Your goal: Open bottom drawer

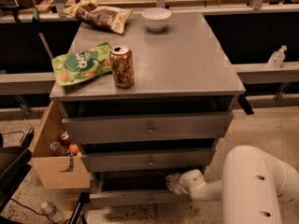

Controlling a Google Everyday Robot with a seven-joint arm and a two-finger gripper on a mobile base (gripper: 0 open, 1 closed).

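Note:
The grey cabinet point(187, 64) has three grey drawer fronts. The bottom drawer point(135, 198) is the lowest and narrowest front. It stands a little forward of the cabinet, with a dark gap above it. Its knob is visible. My gripper point(171, 183) reaches in from the right on a white arm point(254, 185). It sits at the top edge of the bottom drawer, right of centre, in that dark gap. The middle drawer point(187, 158) and the top drawer point(187, 126) each show a small central knob.
On the cabinet top are a drink can point(122, 66), a green snack bag point(79, 69), a brown chip bag point(100, 15) and a white bowl point(156, 18). A wooden box point(51, 164) holding small items hangs on the cabinet's left side. A spray bottle point(276, 57) stands at the far right.

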